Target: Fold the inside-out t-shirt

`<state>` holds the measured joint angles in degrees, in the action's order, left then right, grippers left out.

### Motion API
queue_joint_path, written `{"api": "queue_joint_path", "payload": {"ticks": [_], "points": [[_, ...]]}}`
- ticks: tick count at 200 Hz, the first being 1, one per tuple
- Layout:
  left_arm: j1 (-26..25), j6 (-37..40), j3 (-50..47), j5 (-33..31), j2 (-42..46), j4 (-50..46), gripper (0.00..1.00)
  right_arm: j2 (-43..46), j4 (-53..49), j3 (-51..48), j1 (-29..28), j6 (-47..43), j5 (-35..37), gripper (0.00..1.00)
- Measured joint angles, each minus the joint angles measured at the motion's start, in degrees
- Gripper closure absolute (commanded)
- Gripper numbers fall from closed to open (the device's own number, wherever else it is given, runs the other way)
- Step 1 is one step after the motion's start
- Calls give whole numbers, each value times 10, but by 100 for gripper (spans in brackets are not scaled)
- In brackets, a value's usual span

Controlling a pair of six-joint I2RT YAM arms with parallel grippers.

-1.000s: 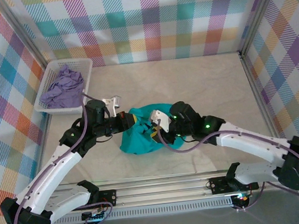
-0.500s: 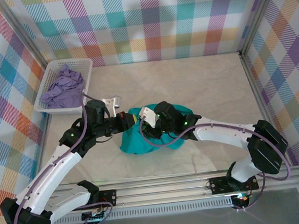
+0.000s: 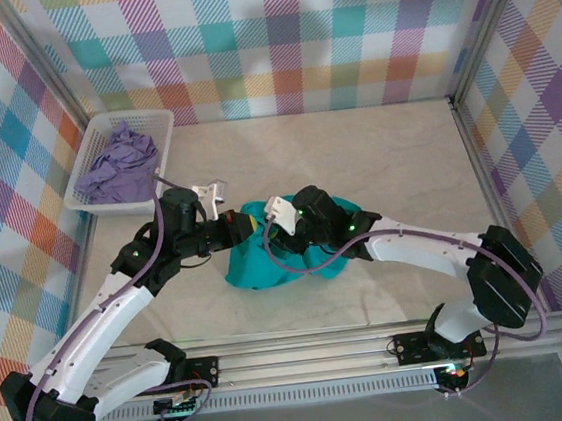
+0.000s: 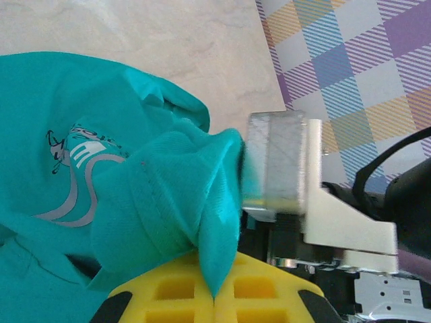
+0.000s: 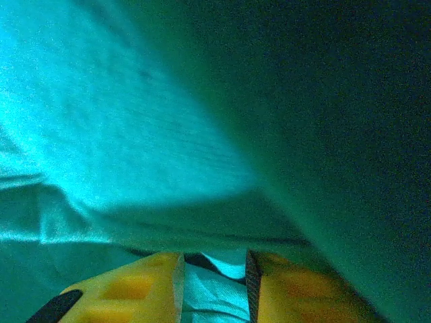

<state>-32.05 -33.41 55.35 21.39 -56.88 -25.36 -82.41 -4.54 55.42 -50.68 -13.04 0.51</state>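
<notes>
I see a pale marbled table with bright checked walls on three sides; a white basket sits in its far left corner; a metal rail runs along the near edge.

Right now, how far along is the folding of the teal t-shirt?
Nothing looks folded yet: the teal-green cotton t-shirt lies bunched on the marbled beige table. In hand: the left jaws are shut on a pinch of its fabric; the right jaws sit inside the cloth, grip unclear. Left: spreading it flat and every fold.
</notes>
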Motion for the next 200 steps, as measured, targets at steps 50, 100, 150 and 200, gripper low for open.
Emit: {"api": "queue_joint_path", "payload": {"ticks": [50, 100, 150, 200], "points": [[0, 0, 0, 0, 0, 0, 100, -7, 9, 1, 5, -1, -28, 69], [0, 0, 0, -1, 0, 0, 100, -29, 20, 12, 5, 2, -68, 92], [4, 4, 0, -22, -6, 0, 100, 5, 13, 2, 15, 15, -150, 100], [9, 30, 0, -96, -11, 1, 100, 123, 0, -7, 103, 94, -276, 100]]}}
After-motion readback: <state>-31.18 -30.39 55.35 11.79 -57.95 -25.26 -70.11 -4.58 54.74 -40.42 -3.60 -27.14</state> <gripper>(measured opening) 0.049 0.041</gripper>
